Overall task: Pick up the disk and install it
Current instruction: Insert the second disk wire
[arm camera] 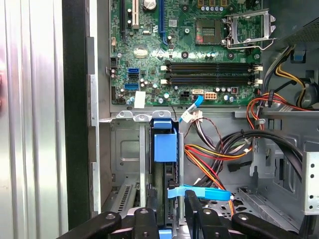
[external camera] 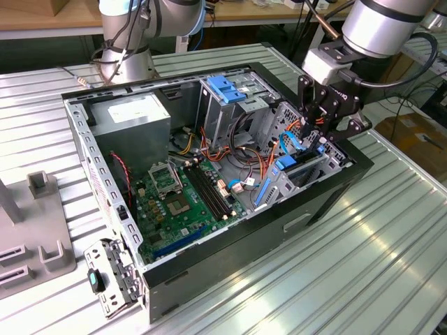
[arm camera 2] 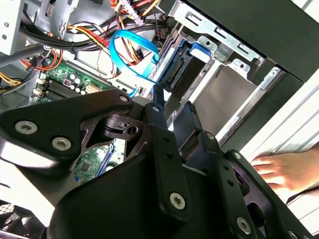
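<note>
My gripper point(external camera: 316, 129) hangs over the drive cage at the corner of the open computer case point(external camera: 300, 209) on the exterior view's right. The disk point(arm camera: 165, 149) stands on edge in a slot of that metal cage point(arm camera: 124, 149), directly under my fingers point(arm camera: 192, 209); in the first wrist view its bright blue rail faces up between the cage walls and the dark drive body runs down towards my fingertips. In the second wrist view the disk point(arm camera 2: 185, 67) sits just beyond my gripper point(arm camera 2: 172, 119), its blue frame at the cage mouth. My fingers are drawn close together on either side of the disk's end, but I cannot tell whether they actually pinch it. A light blue flat cable point(arm camera: 199, 193) lies across just beside my fingertips. The motherboard point(arm camera: 189, 50) lies beyond the cage. I can read no writing on the disk
</note>
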Action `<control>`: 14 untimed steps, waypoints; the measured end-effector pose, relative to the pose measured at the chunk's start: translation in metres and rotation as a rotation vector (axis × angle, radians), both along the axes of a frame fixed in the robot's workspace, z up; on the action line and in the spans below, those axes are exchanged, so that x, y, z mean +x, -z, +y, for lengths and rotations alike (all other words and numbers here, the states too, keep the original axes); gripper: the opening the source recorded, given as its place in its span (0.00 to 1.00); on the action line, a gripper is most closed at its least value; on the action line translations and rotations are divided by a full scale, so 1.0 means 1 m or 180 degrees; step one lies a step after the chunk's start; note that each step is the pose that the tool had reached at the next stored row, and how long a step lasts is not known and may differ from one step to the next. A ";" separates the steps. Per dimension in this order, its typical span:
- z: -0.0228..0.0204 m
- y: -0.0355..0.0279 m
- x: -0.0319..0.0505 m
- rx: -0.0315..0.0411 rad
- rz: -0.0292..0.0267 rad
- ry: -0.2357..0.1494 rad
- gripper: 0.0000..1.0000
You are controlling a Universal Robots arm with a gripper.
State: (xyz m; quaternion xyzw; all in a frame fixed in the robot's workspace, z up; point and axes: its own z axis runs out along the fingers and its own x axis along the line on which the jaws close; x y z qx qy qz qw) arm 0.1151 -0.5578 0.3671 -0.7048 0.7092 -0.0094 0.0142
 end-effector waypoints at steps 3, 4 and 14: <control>0.0000 -0.0001 0.0000 0.0000 0.0000 0.0000 0.36; 0.0000 -0.0002 0.0000 0.0000 0.0000 0.0000 0.36; 0.0003 -0.0037 0.0025 0.0000 0.0000 0.0000 0.36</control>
